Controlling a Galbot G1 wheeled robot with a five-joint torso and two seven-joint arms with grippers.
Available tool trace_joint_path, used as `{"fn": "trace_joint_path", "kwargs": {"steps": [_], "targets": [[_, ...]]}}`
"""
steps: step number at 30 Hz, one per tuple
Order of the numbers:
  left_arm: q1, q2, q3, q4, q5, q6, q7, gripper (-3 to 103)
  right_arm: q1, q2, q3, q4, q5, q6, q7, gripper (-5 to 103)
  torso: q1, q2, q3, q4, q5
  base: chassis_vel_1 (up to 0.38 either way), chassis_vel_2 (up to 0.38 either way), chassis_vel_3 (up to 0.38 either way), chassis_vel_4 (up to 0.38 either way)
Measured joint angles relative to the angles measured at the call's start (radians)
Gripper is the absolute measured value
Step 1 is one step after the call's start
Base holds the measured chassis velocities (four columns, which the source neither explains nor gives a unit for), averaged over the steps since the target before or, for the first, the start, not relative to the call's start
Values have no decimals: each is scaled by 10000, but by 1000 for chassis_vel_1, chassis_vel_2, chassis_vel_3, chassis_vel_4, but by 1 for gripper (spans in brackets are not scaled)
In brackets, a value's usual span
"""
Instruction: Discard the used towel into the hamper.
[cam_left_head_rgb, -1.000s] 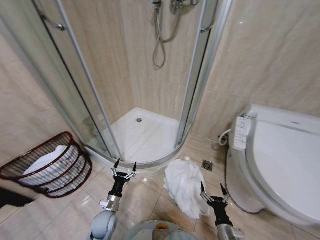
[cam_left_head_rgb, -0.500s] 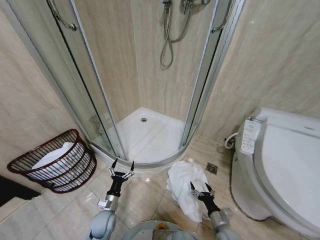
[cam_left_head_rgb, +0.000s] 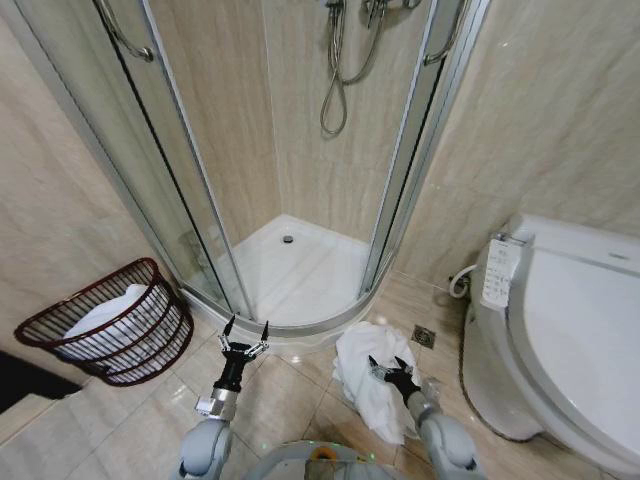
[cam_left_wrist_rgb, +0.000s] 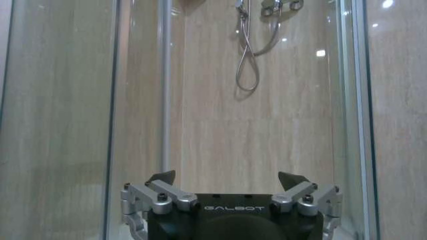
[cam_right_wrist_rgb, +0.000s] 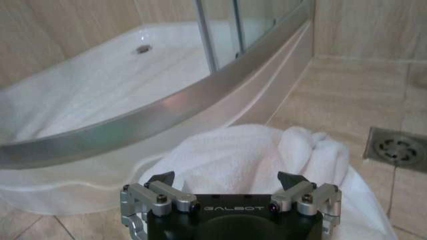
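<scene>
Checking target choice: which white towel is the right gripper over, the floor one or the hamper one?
The floor towel, crumpled by the drain; the open right gripper hangs above it. The other lies in the hamper.

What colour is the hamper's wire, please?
Dark reddish-brown hamper; clearest in the head view.

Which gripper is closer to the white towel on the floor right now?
The right. The right gripper is open and hangs right over the towel, which lies crumpled by the shower base. The left gripper is also open but off to the side, between the towel and the hamper.
</scene>
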Motion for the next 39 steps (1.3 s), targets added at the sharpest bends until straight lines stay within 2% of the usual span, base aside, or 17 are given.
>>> {"fn": "trace_joint_path", "kwargs": {"steps": [4,9,14,39], "targets": [[-36,-5,-24,35,-16,-3,-1,100,261,8,-38,-251,12,-354,-274,100,0,1,0,0,-1,0,0,0,0],[-58,3,-35,100,-25,-3,-2,100,355,89,-109,-468,-112,-378,-367,100,0,1,0,-1,-1,0,0,0,0],[-110,-4,-28,193,-35,-16,-6,100,511,228,-107,-1033,-456,-163,-426,100,0,2,0,-1,-1,0,0,0,0],[-34,-12,-127,-23,-6,-8,-20,100,1328,407,-52,-2677,-806,573,-418,100,0,2,0,-1,-2,0,0,0,0]]}}
